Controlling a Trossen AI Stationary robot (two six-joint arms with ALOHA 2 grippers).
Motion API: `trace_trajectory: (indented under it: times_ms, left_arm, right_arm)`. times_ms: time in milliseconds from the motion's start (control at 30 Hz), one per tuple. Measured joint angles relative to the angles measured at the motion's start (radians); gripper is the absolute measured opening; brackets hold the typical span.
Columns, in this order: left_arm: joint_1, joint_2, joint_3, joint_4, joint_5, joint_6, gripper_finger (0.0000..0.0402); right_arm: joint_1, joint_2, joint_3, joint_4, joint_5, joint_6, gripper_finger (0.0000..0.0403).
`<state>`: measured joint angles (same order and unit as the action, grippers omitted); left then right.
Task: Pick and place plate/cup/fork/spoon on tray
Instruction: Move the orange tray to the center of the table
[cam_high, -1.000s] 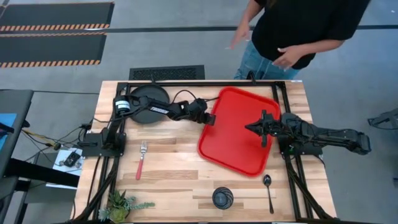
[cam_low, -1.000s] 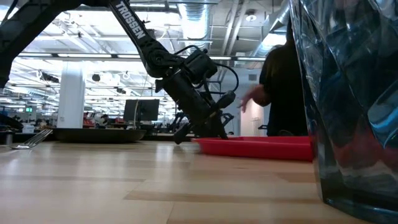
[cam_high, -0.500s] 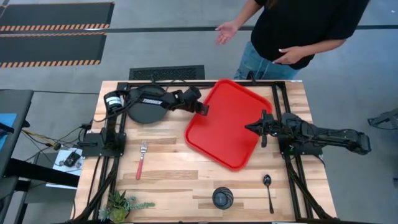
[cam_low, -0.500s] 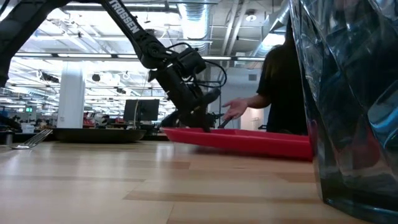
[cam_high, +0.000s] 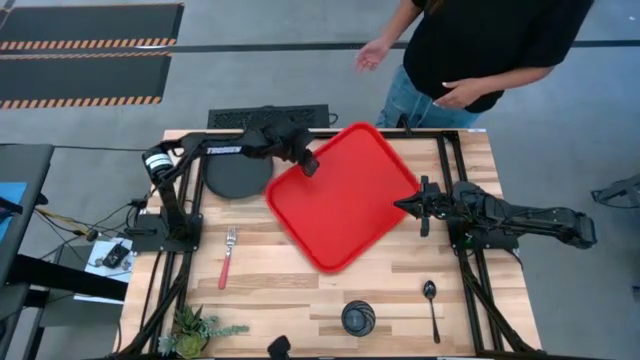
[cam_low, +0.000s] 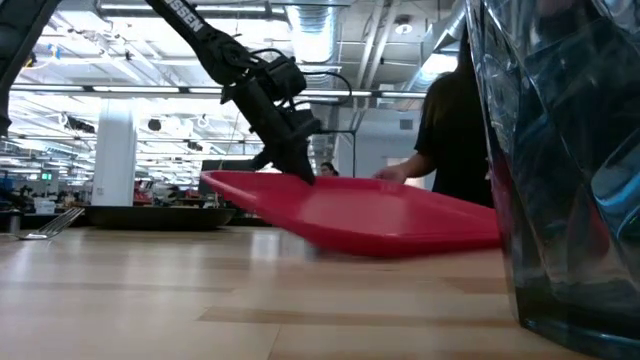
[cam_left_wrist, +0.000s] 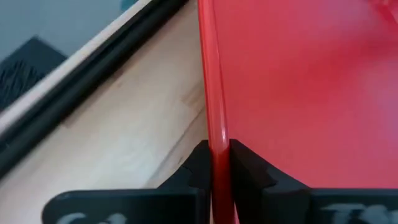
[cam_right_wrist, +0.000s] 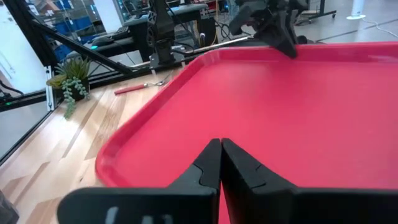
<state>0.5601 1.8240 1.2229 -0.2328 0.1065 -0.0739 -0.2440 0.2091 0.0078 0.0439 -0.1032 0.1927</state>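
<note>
The red tray lies in the middle of the table, tilted, with its far-left edge raised. My left gripper is shut on that edge. My right gripper is shut and empty, at the tray's right corner over its surface; I cannot tell whether it touches. The black plate lies flat at the far left. The red-handled fork lies left of the tray. The cup stands near the front edge, and the spoon lies to its right. My left gripper pinches the tray's raised rim between its two fingers, one inside the tray and one outside, about midway along the far-left edge. The fingers slant down from the far left. The held edge is lifted; the tray's right part rests on the table.
A person stands at the table's far side, one hand held out. A small potted plant stands at the front left corner. A small dark object shows at the front edge. Cables and a board lie off the table's left.
My left gripper has moved toward the table's left and far edges and upward, still shut on the tray's rim. The tray has slid leftward, turned about, and its held edge has lifted while its right part stays down. The right gripper now stands at the tray's corner.
</note>
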Motion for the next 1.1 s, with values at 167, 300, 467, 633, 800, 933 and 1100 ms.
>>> trace_trajectory:
  times_ms: [167, 300, 467, 633, 800, 933, 1100]
  left_arm:
    - [0.035, 0.003, 0.0, 0.001, 0.155, 0.202, 0.0019]
    - [0.034, 0.008, 0.0, 0.01, 0.214, 0.306, 0.0019]
    - [0.021, 0.023, 0.0, 0.053, 0.25, 0.342, 0.0019]
    - [-0.003, 0.066, 0.002, 0.139, 0.263, 0.346, 0.0019]
    - [-0.022, 0.103, 0.012, 0.184, 0.265, 0.343, 0.0019]
    - [-0.024, 0.12, 0.014, 0.204, 0.254, 0.366, 0.0019]
    - [-0.012, 0.144, 0.015, 0.208, 0.259, 0.41, 0.0019]
  right_arm:
    - [0.0, 0.0, 0.0, 0.0, 0.0, 0.0, 0.0033]
    - [0.0, 0.0, 0.0, 0.0, 0.0, 0.0, 0.0033]
    - [0.0, 0.0, 0.0, 0.0, 0.0, 0.0, 0.0033]
    - [0.0, 0.0, 0.0, 0.0, 0.0, 0.0, 0.0033]
    - [0.0, 0.001, 0.0, -0.001, 0.0, 0.0, 0.0033]
    - [0.0, 0.011, 0.0, -0.003, 0.002, 0.0, 0.0033]
    - [0.0, 0.019, 0.0, -0.004, 0.0, 0.0, 0.0033]
